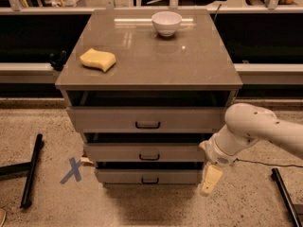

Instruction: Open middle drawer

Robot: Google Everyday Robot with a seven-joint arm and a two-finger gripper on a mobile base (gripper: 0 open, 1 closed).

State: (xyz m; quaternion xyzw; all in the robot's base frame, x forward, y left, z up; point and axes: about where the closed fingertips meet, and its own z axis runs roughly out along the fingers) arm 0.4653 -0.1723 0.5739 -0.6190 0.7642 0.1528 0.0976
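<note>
The grey-brown cabinet has three stacked drawers. The middle drawer is a wide shallow front with a small black bar handle at its centre. It sits between the taller top drawer and the narrower bottom drawer. A dark gap shows above its front. My gripper hangs pointing down at the end of the white arm. It is at the cabinet's right front corner, level with the bottom drawer, well to the right of the middle handle and not touching it.
A white bowl and a yellow sponge lie on the cabinet top. A blue tape X and a black bar are on the floor at left. A black bar and a thin cable lie at right.
</note>
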